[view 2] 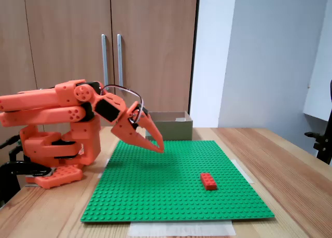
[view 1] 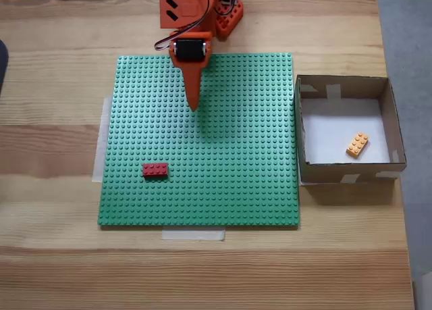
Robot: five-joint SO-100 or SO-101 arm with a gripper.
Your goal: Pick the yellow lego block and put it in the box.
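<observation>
Here the yellow brick (view 1: 358,144) lies inside the box (view 1: 391,121), on its white bottom toward the lower right corner in the fixed view from above, turned at a slant to the walls and touching none of them. The box stands on the wooden bench (view 1: 54,67) just beside the right edge of the green baseplate (view 1: 236,182); pale tape pieces show on its rim. In the fixed view from the front, the box (view 2: 171,125) sits at the far edge of the baseplate (view 2: 155,196), behind the arm, and its inside is hidden. The orange hand (view 1: 194,106) hangs over the far middle of the baseplate, its tip pointing down and toward the near side; in the front view the hand (view 2: 158,147) is tilted downward with the fingers drawn together to a narrow point, nothing between them, and the tip close above the studs. A red brick (view 1: 155,169) sits on the baseplate toward its near left in the view from above, well apart from the hand and from the box; in the front view the red brick (view 2: 208,180) lies right of the hand. Strips of tape hold the baseplate to the bench at its left and near edges.
</observation>
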